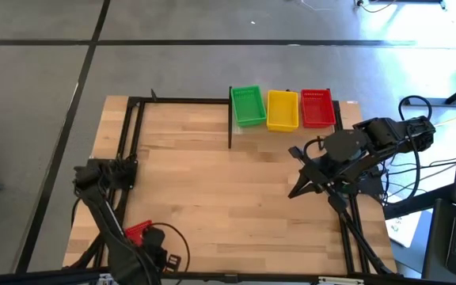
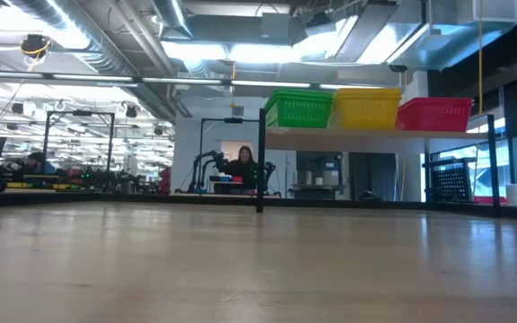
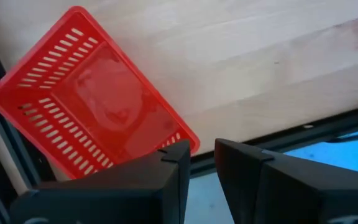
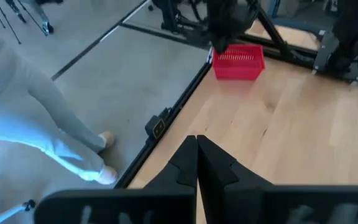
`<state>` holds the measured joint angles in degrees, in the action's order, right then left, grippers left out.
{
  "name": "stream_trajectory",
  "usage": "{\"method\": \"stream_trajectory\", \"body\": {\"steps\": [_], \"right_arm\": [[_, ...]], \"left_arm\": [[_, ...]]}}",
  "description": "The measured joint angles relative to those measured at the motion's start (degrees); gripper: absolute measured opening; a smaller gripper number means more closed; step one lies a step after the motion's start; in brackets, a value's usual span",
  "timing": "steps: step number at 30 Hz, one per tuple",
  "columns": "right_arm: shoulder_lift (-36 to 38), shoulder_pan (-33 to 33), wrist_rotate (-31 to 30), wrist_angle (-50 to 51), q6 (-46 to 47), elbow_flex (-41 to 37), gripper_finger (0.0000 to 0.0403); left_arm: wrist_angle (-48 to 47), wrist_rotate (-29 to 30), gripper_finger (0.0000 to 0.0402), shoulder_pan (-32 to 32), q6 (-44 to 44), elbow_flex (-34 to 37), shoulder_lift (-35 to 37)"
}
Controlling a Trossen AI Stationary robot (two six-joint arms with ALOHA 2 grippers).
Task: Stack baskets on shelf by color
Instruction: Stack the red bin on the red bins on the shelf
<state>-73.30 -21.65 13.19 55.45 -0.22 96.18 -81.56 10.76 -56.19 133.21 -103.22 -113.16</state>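
Right gripper (image 1: 298, 188): fingers pressed together, empty, over the large wooden tabletop (image 1: 212, 206) below the pale light-wood shelf board (image 2: 348, 133). Left gripper (image 3: 199, 163): fingers slightly parted, empty, beside one red rectangular plastic mesh basket (image 3: 92, 102) at the table's near-left edge. Three basket positions stand side by side on the shelf: green (image 1: 248, 105), yellow (image 1: 283, 109), red (image 1: 317, 108). Count per stack cannot be determined.

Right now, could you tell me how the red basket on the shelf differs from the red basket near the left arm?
The red basket on the shelf sits raised at the far right, beside the yellow basket; the red basket near the left arm lies on the tabletop at the near left edge. The first sits square, the second skewed. Both are open-topped mesh.
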Motion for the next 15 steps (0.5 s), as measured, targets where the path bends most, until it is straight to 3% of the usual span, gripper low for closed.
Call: {"method": "stream_trajectory", "body": {"steps": [9, 15], "right_arm": [[0.0, 0.04, -0.02, -2.15, -0.07, 0.0, 0.0], [-0.02, 0.04, -0.04, -3.61, -0.03, 0.0, 0.0]], "left_arm": [[-0.35, -4.2, 0.0066, -0.63, 0.3, 0.0, -5.12], [-0.47, -3.58, 0.0066, -0.63, 0.79, 0.0, -6.64]]}}
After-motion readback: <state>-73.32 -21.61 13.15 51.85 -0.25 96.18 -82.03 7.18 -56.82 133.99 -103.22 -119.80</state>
